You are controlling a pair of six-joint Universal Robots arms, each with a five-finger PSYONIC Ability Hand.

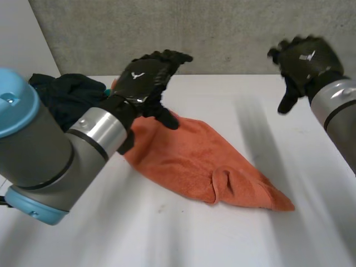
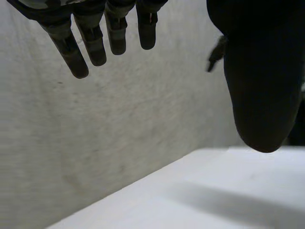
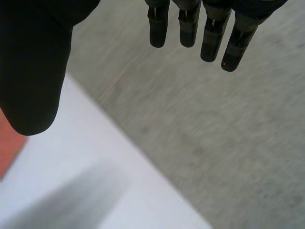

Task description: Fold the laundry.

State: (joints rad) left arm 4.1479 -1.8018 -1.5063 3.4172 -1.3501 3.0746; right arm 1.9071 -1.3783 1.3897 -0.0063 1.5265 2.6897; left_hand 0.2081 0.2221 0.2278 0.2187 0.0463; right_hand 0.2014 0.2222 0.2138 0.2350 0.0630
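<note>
Hovering empty and released: left hand [image 1: 142,80] over orange towel [image 1: 200,161], right hand [image 1: 306,58] well aside.

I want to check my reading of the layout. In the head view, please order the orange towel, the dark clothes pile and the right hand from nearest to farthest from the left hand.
From the left hand:
1. orange towel: just under its thumb.
2. dark clothes pile: back left, beside that arm's wrist.
3. right hand: raised, far across at the right.
</note>
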